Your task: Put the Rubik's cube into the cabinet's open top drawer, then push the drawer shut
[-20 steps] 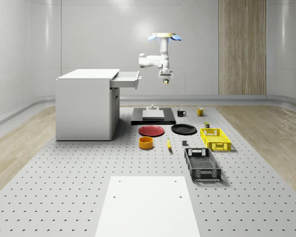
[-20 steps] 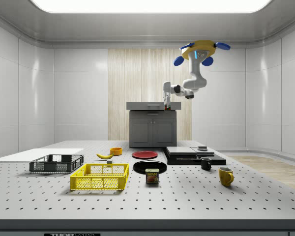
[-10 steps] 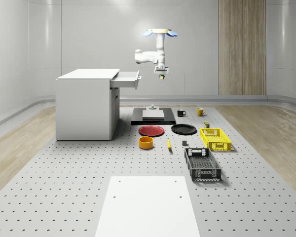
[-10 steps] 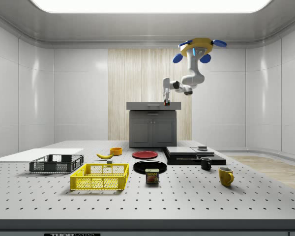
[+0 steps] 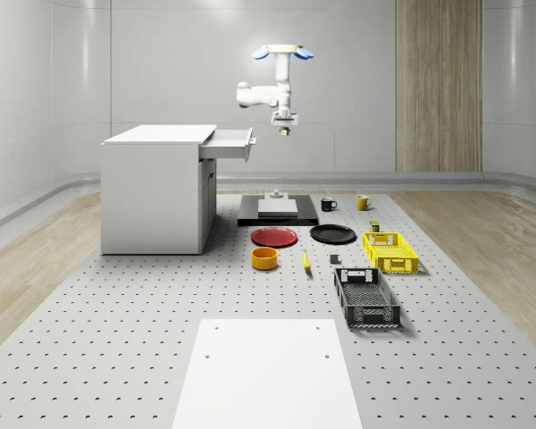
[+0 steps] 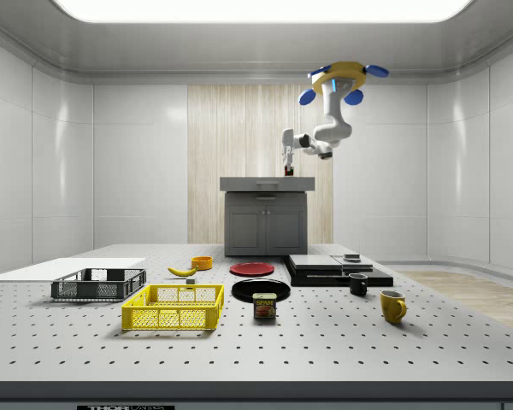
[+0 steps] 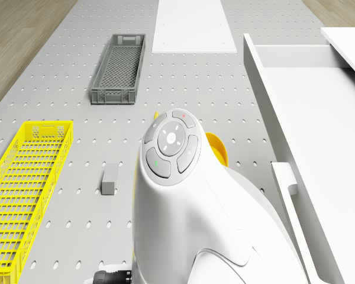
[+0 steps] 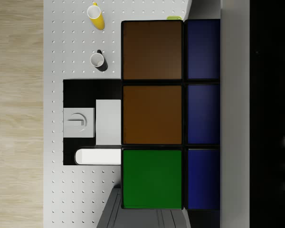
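Note:
The drone (image 5: 281,52) hovers high over the table, off the open front end of the cabinet's top drawer (image 5: 228,143). Its arm hangs down with the gripper (image 5: 284,130) shut on the Rubik's cube (image 5: 285,132). The cube hangs just to the whole-scene view's right of the drawer front and slightly above it. From the side, the gripper (image 6: 288,166) and cube (image 6: 288,172) sit just above the grey cabinet (image 6: 265,218). At the wrist, the cube (image 8: 152,114) shows brown, green and blue tiles against a dark finger (image 8: 270,114). The drawer (image 7: 307,136) shows a white inside beside the arm (image 7: 183,195).
Under the drone lie a black platform (image 5: 277,213), a red plate (image 5: 274,236), a black plate (image 5: 332,234), an orange bowl (image 5: 264,258) and two mugs (image 5: 329,204). A yellow crate (image 5: 389,251) and a grey crate (image 5: 365,297) stand to the right. A white sheet (image 5: 268,371) lies in front.
The drone, arm and gripper have risen and moved to the whole-scene view's left, closer to the drawer front. The cube stays held.

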